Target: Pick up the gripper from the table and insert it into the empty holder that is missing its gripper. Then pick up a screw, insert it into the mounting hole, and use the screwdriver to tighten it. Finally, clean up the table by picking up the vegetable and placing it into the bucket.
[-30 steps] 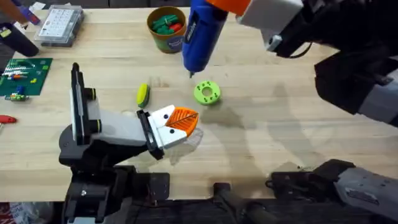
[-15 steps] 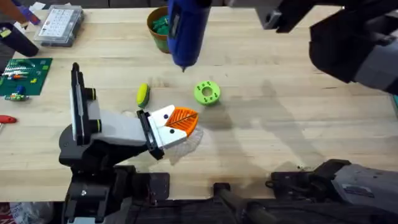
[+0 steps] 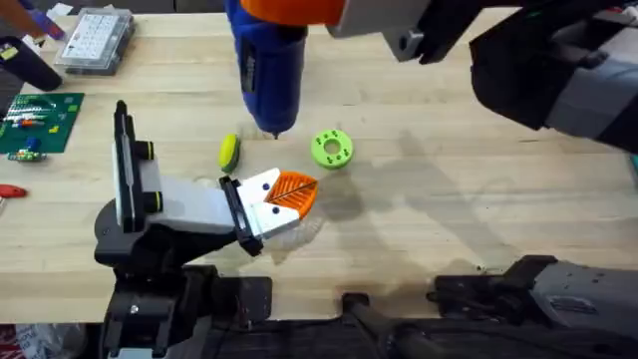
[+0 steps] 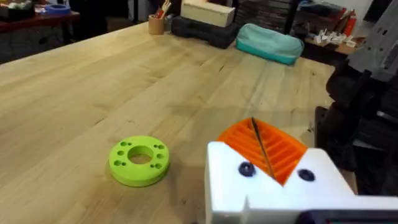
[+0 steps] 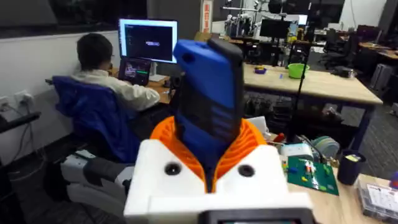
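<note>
Blue and pen-shaped, the screwdriver (image 3: 264, 70) hangs above the table (image 3: 449, 229), clamped between the orange pads of the right claw (image 5: 208, 165). Its thin bit points down near the yellow-and-green vegetable (image 3: 229, 152) and the green disc with holes (image 3: 332, 149). Both lie on the pale wood, a little apart. Low over the table beside them, the left claw (image 3: 289, 194) has its orange pads pressed together, holding nothing.
</note>
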### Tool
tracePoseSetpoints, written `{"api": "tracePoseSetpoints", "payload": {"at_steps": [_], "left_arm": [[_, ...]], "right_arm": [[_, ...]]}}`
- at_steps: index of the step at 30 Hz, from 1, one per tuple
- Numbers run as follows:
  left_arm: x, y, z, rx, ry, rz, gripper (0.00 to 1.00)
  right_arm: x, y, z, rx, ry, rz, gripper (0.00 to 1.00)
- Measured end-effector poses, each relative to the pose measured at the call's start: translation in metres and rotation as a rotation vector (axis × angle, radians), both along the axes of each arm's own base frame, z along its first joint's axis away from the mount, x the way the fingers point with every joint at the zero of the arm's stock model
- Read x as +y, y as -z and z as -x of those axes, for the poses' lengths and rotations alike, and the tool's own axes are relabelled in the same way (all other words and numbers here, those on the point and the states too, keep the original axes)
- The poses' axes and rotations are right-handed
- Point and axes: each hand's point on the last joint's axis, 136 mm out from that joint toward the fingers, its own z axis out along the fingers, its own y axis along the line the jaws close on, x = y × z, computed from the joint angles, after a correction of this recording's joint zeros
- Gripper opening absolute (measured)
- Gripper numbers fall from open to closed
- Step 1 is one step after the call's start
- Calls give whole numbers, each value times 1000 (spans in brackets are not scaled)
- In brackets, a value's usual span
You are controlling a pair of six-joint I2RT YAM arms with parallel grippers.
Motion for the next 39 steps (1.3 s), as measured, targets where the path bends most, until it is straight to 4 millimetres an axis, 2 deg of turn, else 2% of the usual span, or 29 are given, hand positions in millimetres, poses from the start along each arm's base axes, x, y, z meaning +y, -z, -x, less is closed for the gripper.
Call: {"api": "tracePoseSetpoints", "payload": {"at_steps": [8, 13, 22, 39], "left_arm": [[0, 0, 0, 0, 0, 0, 4], [0, 0, 0, 0, 0, 0, 4], [0, 0, 0, 0, 0, 0, 4], [0, 0, 0, 0, 0, 0, 4]], "right_arm": [[8, -3, 17, 6, -55, 0, 21], [10, 0, 15, 9, -57, 5, 21], [24, 17, 8, 41, -76, 29, 21], [28, 56, 10, 88, -49, 27, 21]]}}
